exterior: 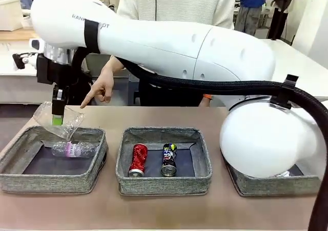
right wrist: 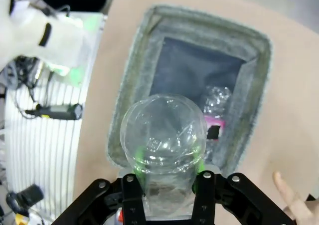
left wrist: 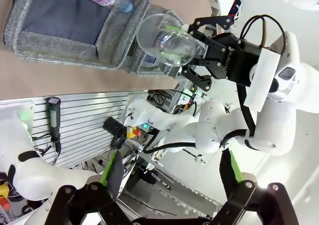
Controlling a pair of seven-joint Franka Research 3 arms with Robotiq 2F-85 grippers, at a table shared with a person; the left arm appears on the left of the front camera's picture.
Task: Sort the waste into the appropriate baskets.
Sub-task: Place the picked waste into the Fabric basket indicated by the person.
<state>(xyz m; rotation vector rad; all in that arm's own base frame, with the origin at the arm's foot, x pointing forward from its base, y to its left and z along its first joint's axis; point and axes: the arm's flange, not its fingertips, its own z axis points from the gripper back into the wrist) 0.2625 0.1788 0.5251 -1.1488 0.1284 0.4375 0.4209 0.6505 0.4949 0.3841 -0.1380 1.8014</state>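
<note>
- Clearly see-through, the plastic cup (exterior: pixel 60 121) hangs tilted above the left basket (exterior: pixel 31 177), its rounded base toward the right wrist camera.
- Inside that basket a clear bottle (exterior: pixel 74 149) with pinkish label lies near the far wall; the rest of the dark floor is bare.
- Right gripper (right wrist: pixel 169 161) fingers clamp the cup's sides between green pads.
- Left gripper (left wrist: pixel 172 172) fingers stand spread apart, grasping nothing.
</note>
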